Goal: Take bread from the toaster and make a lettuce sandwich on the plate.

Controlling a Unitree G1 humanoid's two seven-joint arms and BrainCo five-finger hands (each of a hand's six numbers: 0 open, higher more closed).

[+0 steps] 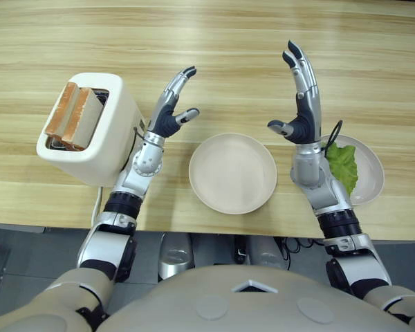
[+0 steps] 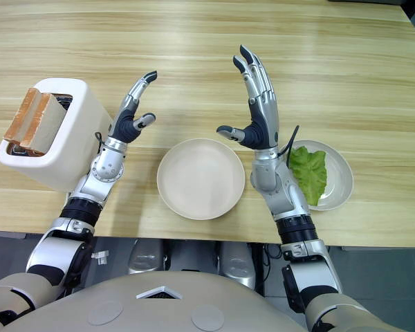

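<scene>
Empty, spread: left hand [image 1: 167, 117] and right hand [image 1: 303, 114]; 2 bread slices [image 1: 72, 117] in glossy toaster [image 1: 117, 138].

Light wooden desk [image 1: 263, 41] carrying three things.
A white toaster [image 1: 111, 145] stands at the left, a round plate [image 1: 233, 173] lies mid-front, and a smaller dish [image 1: 370, 169] lies at the right.

Silver-grey metal left hand [image 1: 166, 119] and matching right hand [image 1: 306, 116]: black fingertips, black palm pads. Rounded silver forearm housings [image 1: 145, 164] carry round joint caps and end in black ribbed collars [image 1: 339, 223], then beige upper-arm shells [image 1: 62, 290]. A thin black cable [image 1: 336, 131] loops at the right wrist.
</scene>
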